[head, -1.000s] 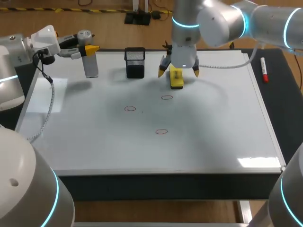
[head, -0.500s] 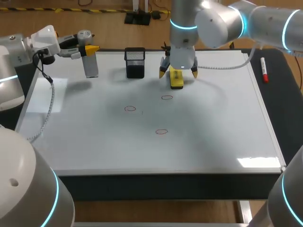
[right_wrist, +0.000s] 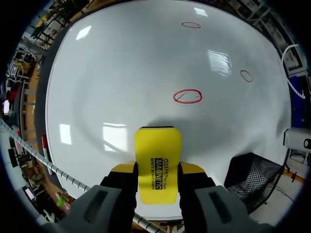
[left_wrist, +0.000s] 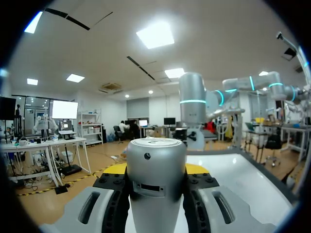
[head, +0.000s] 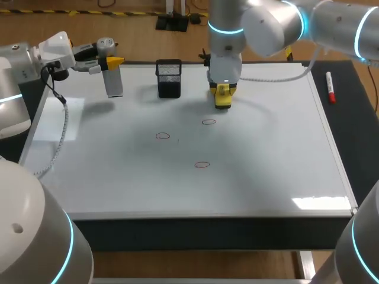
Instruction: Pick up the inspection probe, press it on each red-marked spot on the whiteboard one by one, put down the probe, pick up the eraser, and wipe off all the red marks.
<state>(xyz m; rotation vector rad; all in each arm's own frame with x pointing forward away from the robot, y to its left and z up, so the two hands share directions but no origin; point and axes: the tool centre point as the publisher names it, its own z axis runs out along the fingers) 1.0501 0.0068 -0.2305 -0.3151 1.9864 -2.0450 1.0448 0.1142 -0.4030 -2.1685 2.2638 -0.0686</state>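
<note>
Three red marks (head: pixel 208 122) stand unwiped; my right gripper (right_wrist: pixel 156 174) clamps the eraser (right_wrist: pixel 157 148), my left gripper (left_wrist: pixel 156 170) the probe (head: pixel 114 83); a shallow pinch might slip.

A black mesh cup (head: pixel 169 78) stands upright toward the far side of the worktop (head: pixel 362 142), its open top facing up. A marker (head: pixel 330 87) with a red cap lies flat on the dark strip at the worktop's right, well apart from the cup.
</note>
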